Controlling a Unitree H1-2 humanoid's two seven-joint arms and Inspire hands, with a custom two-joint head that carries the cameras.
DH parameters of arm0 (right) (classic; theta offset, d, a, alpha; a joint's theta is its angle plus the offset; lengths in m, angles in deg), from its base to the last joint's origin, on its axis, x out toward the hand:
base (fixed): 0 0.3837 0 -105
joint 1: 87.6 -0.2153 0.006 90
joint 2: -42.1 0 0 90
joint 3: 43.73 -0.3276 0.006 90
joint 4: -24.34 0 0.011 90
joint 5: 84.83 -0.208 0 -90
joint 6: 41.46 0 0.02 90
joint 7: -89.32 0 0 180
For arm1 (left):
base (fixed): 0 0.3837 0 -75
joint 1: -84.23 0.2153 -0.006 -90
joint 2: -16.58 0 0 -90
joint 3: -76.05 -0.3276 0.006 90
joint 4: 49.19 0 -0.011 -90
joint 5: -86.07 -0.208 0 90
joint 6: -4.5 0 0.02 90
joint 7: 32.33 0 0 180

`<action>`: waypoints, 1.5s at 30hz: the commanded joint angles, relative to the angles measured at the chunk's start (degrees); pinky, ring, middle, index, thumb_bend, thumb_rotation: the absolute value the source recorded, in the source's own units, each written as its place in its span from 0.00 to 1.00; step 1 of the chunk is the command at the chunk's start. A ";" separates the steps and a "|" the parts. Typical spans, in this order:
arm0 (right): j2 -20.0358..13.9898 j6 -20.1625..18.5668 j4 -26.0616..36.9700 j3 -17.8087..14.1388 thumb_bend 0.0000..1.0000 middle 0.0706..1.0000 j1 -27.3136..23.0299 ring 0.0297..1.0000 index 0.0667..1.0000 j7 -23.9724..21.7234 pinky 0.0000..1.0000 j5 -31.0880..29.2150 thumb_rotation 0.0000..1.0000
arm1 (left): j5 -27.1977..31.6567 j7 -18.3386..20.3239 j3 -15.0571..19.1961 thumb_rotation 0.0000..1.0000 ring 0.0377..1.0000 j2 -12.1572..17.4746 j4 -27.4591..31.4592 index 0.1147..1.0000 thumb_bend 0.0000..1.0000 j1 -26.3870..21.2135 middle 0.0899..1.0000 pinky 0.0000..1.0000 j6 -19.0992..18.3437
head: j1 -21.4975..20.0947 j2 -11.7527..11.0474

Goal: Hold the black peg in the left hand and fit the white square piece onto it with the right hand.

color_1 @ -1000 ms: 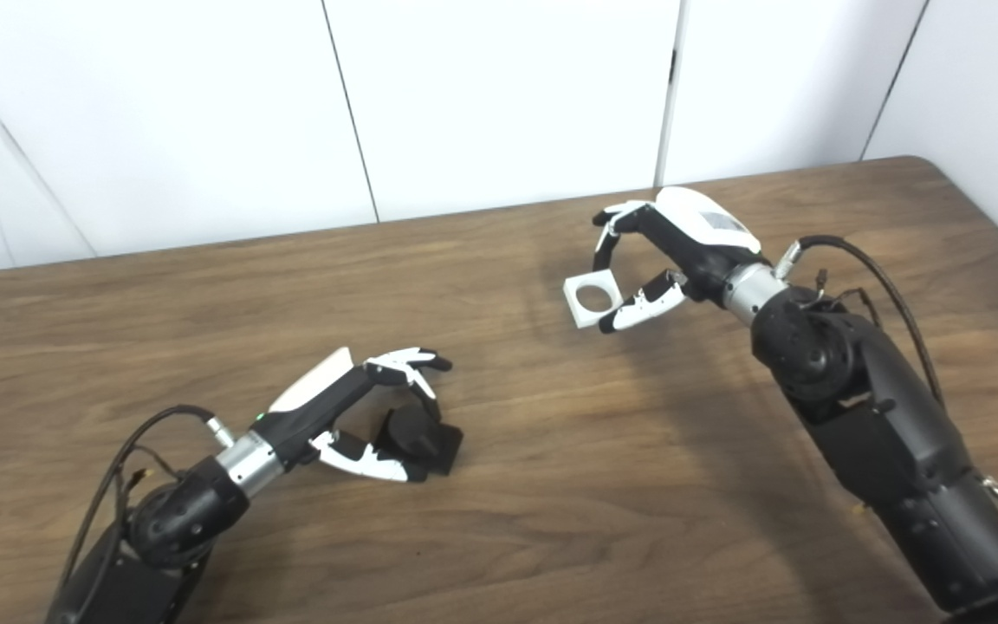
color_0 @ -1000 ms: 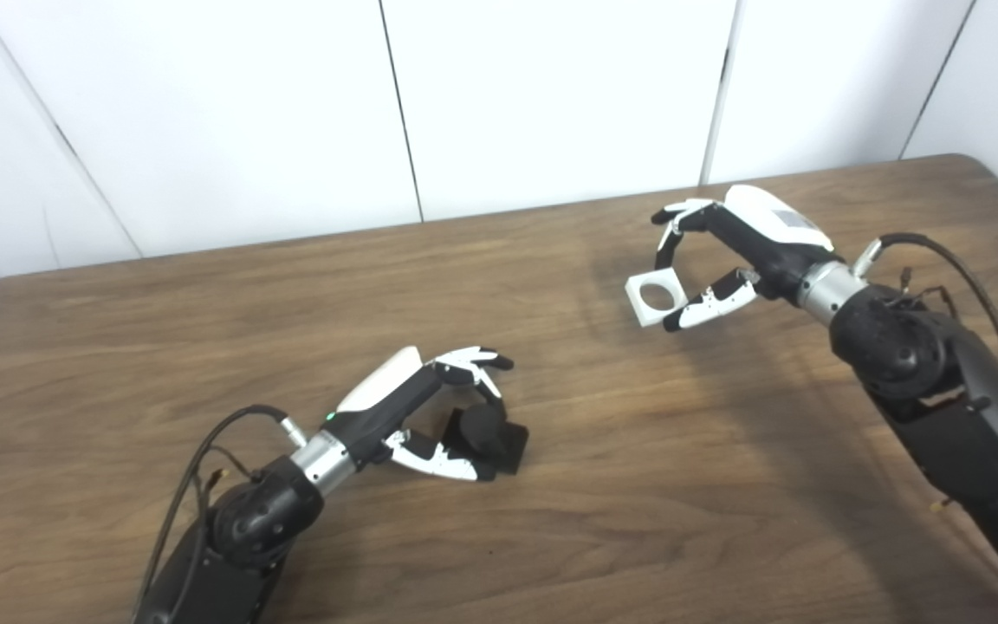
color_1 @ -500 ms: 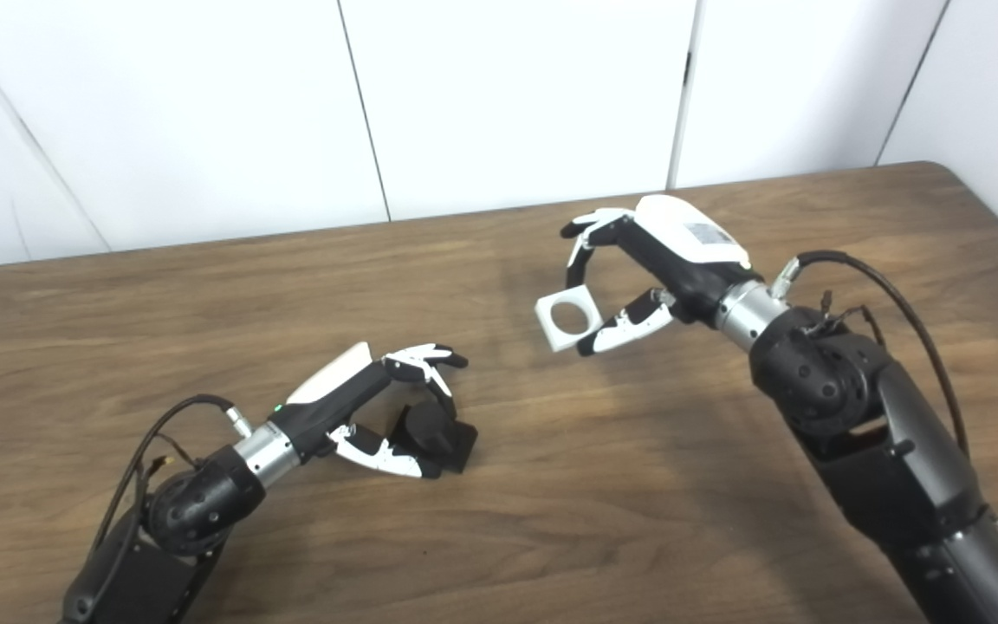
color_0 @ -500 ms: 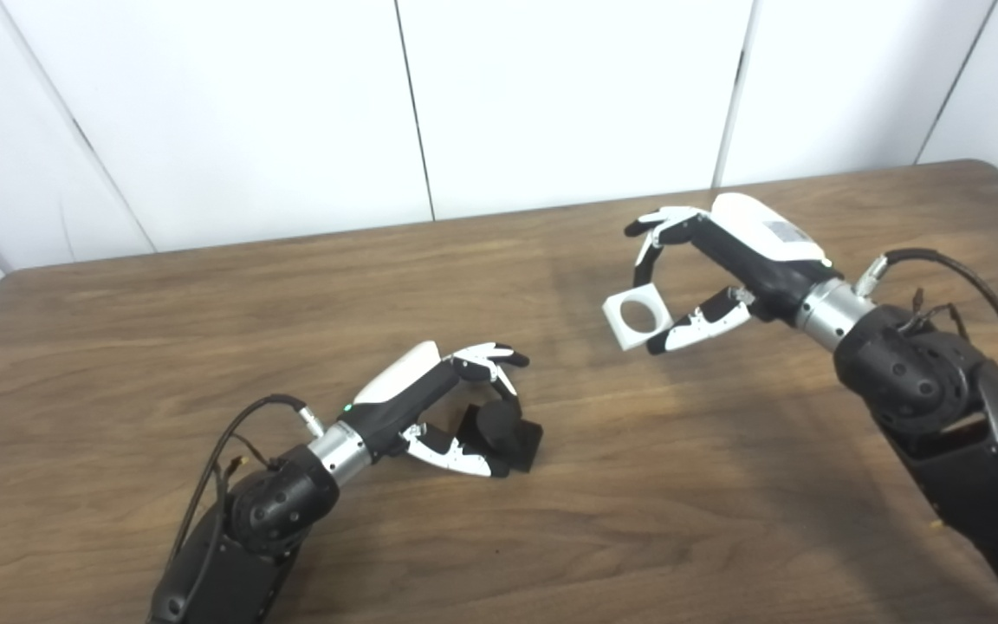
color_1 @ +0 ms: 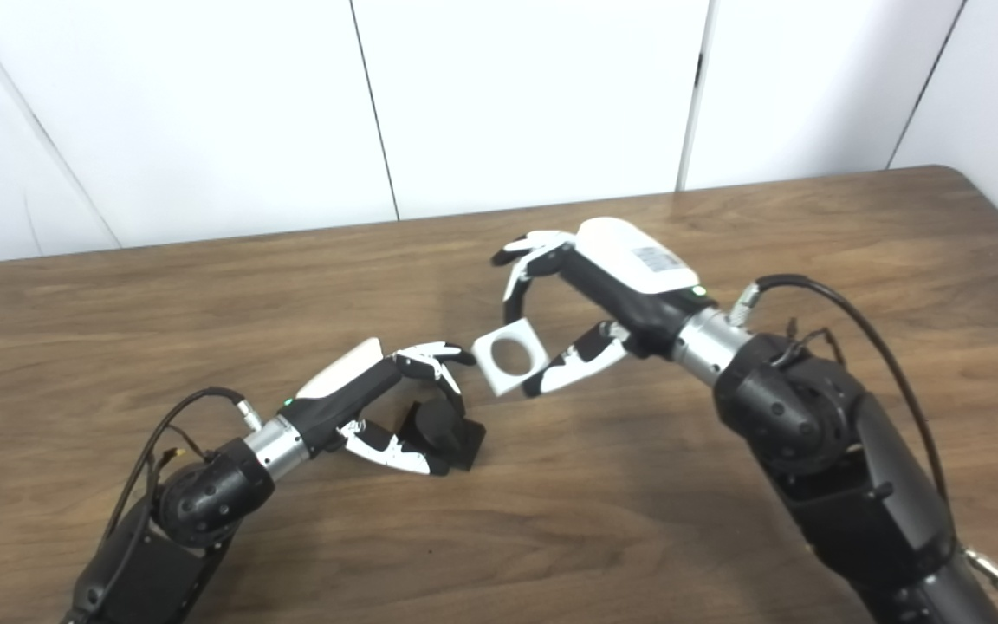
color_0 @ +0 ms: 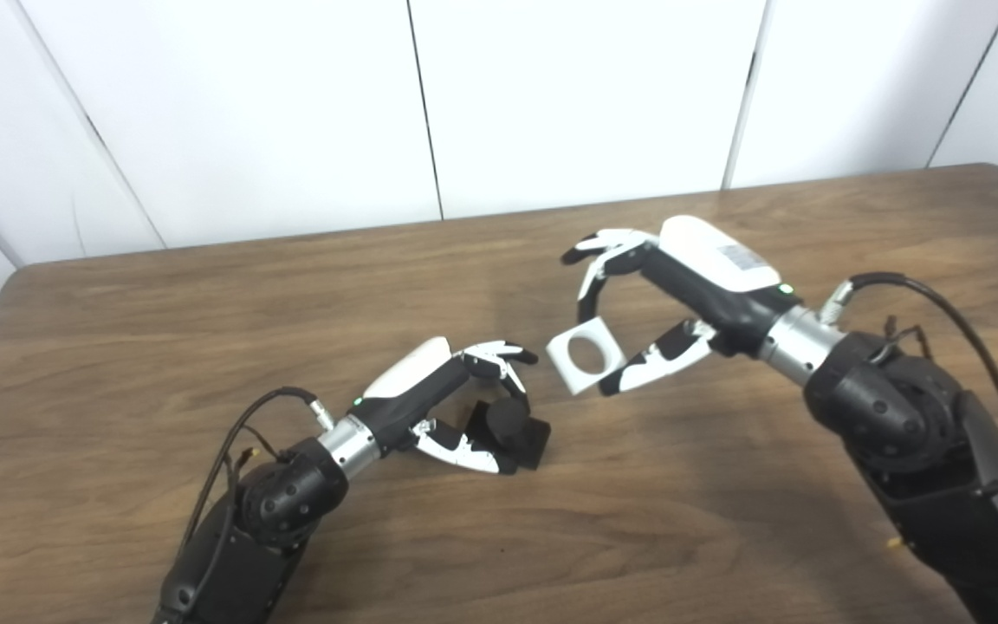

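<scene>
The black peg point(color_0: 509, 424), a short round post on a square black base, rests on the brown table point(color_0: 118, 347) with my left hand point(color_0: 464, 399) shut around it, fingers above and thumb below. My right hand point(color_0: 664, 303) is shut on the white square piece point(color_0: 584, 355), which has a round hole through it. That piece hangs in the air just up and to the right of the peg, a short gap apart, its hole facing the camera. In the right eye view the piece point(color_1: 509, 355) sits close to the left hand's fingertips point(color_1: 443, 354).
White wall panels point(color_0: 586, 95) stand behind the table's far edge. The table's right corner point(color_0: 997, 173) and left corner point(color_0: 22, 273) are in view. Black cables loop off both wrists.
My right hand has carried the white piece left and down toward the peg, closing most of the gap. The left hand still holds the peg at its spot; the camera view has shifted slightly.
</scene>
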 commanded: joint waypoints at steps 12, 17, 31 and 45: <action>3.24 -0.34 2.05 2.36 0.52 0.82 -4.12 0.88 0.44 -3.21 0.79 1.63 0.14 | -2.64 3.07 -1.86 0.08 0.93 -0.28 -2.30 0.43 0.52 1.03 0.86 0.83 -4.73 | 1.18 0.44; 4.48 -0.58 2.33 3.50 0.52 0.82 -5.14 0.89 0.44 -4.81 0.86 3.08 0.15 | -2.80 2.91 -1.86 0.08 0.93 -0.39 -2.21 0.43 0.52 1.15 0.86 0.83 -4.88 | 1.38 0.48; 7.05 -2.19 0.14 4.55 0.52 0.82 -7.03 0.89 0.44 -6.57 0.86 4.26 0.14 | -3.05 3.06 -2.03 0.08 0.93 -0.78 -1.44 0.43 0.52 1.31 0.86 0.82 -5.69 | 2.00 0.68; 6.94 -0.38 -3.61 5.24 0.52 0.82 -7.54 0.88 0.44 -6.00 0.84 4.25 0.14 | -3.04 2.81 -2.01 0.08 0.92 -0.99 -1.18 0.43 0.52 1.65 0.86 0.81 -5.62 | 2.58 0.81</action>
